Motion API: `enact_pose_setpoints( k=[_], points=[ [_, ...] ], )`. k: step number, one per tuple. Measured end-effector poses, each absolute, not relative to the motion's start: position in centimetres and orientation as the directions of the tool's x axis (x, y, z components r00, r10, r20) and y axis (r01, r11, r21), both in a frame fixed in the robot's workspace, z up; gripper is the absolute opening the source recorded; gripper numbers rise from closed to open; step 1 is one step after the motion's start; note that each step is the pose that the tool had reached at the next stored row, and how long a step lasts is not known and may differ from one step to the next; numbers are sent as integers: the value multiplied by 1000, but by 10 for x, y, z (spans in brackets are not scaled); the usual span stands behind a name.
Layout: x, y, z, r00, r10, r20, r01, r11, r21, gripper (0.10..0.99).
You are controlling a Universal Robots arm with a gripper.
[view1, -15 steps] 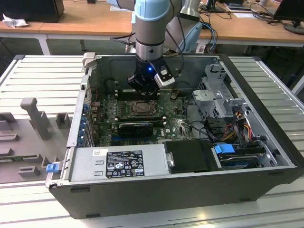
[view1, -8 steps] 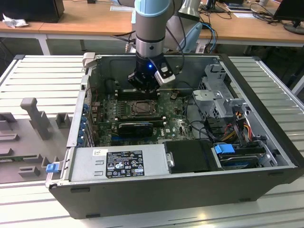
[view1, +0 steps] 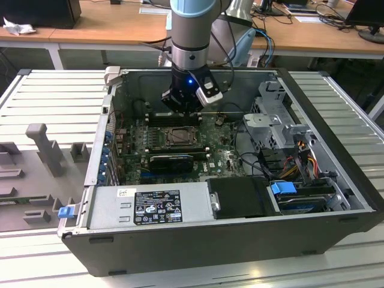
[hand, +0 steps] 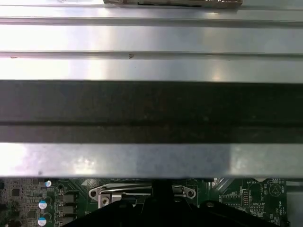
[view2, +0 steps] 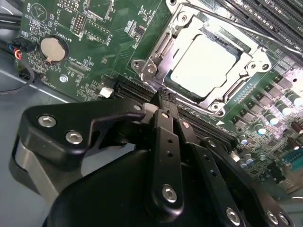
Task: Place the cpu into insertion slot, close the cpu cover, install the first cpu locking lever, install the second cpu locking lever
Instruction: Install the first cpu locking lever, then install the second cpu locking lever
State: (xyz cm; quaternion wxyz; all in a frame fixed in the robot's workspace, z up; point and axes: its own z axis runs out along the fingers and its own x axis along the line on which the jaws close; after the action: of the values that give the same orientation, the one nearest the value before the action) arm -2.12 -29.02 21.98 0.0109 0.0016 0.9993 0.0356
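In the first wrist view, the cpu cover (hand: 142, 193) is partly hidden behind the tool (hand: 161, 208).

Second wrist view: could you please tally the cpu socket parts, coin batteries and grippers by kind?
Pale silver-beige square cpu: 1
Thin silvery metal cpu cover frame: 1
Round silver coin battery: 1
Black gripper: 1
Total: 4
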Motion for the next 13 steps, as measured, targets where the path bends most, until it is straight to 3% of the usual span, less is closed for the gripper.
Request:
enact_pose_setpoints(
  k=[13],
  points=[
    [-21, -298, 224, -1000, 4, -22, 2, 997, 71, 106]
  ],
)
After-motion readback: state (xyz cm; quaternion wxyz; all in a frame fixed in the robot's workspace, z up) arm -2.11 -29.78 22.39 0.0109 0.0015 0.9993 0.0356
